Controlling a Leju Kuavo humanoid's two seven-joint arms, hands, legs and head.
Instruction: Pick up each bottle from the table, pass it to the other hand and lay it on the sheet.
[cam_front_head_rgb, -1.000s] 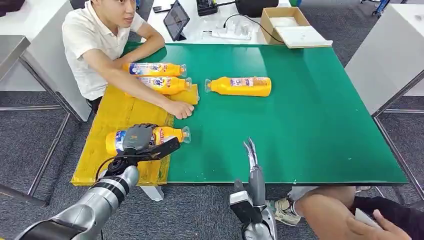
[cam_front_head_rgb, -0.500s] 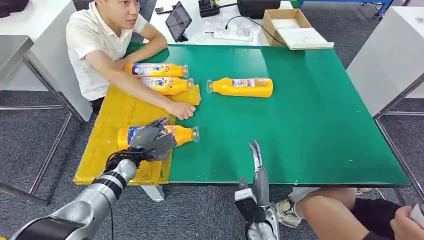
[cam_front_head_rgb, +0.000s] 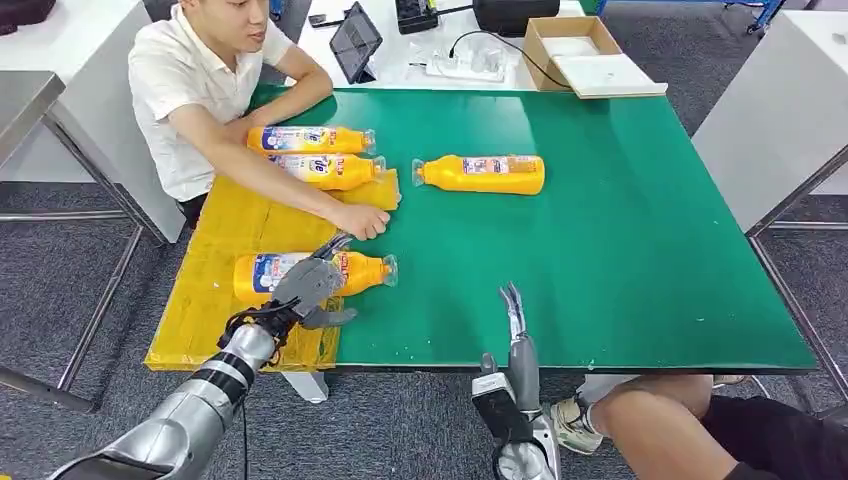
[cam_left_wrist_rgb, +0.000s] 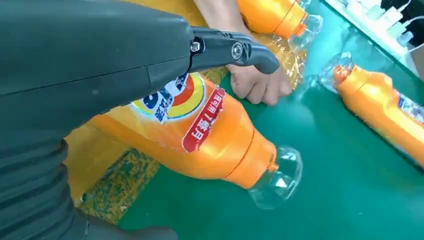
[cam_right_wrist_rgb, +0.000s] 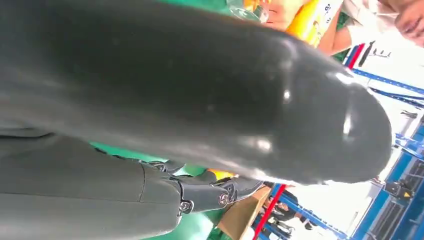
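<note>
Head view shows my left hand (cam_front_head_rgb: 308, 287) with fingers spread over the near bottle (cam_front_head_rgb: 310, 271), holding nothing. My right hand (cam_front_head_rgb: 514, 312) waits at the table's (cam_front_head_rgb: 620, 260) front edge, fingers straight, empty. Three orange bottles lie on the sheet (cam_front_head_rgb: 225, 245) at the left edge; one bottle (cam_front_head_rgb: 480, 174) is left on the green, I think.
</note>
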